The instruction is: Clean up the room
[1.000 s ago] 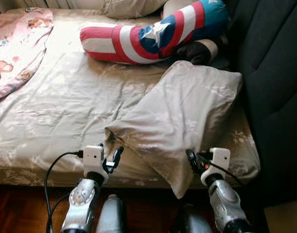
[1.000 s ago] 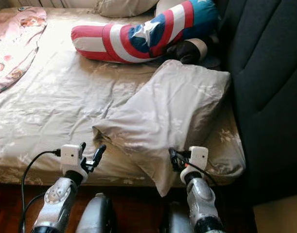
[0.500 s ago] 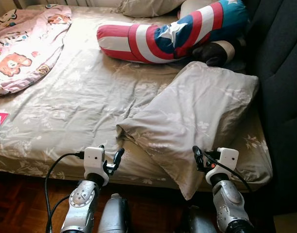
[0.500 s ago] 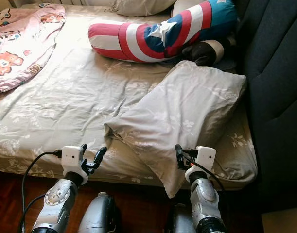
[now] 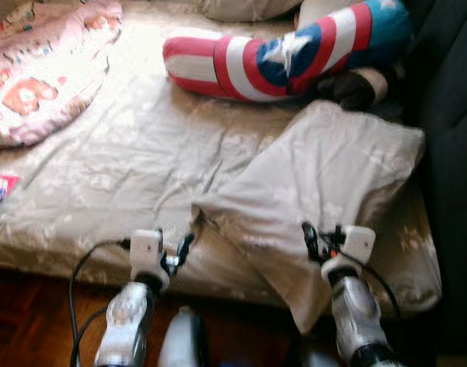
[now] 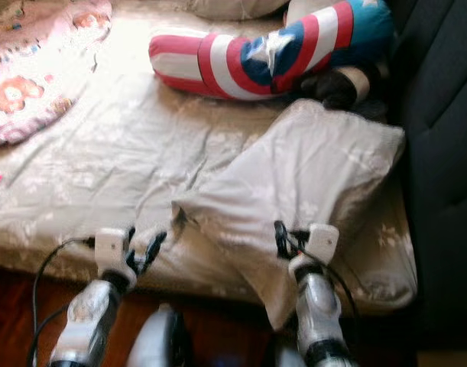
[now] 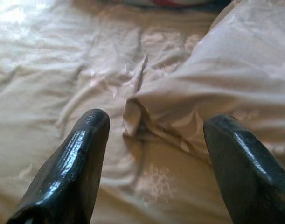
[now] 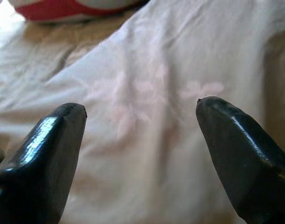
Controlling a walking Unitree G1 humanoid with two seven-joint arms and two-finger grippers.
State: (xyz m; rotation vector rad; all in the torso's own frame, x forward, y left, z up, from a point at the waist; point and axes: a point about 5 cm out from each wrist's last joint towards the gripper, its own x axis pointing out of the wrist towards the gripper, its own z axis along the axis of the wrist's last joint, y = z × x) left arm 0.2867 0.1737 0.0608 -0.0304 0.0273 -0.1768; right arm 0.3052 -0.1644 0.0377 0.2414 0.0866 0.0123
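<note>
Two spread pincers (image 5: pixel 174 248) (image 5: pixel 317 243), one pillow (image 5: pixel 317 183)

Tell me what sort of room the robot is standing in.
Most likely a bedroom: a bed with a rumpled beige floral sheet, a matching pillow near its edge, a stars-and-stripes bolster cushion, and a pink cartoon-print blanket.

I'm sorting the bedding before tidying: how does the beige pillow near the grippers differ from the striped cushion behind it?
The beige pillow is plain pale fabric with a faint floral print; the striped cushion has bold red, white and blue bands with a white star. The beige pillow is flat and roughly rectangular, one corner hanging over the bed's front edge; the striped cushion is long, rounded and curved, lying farther back. Both rest on the bed.
</note>
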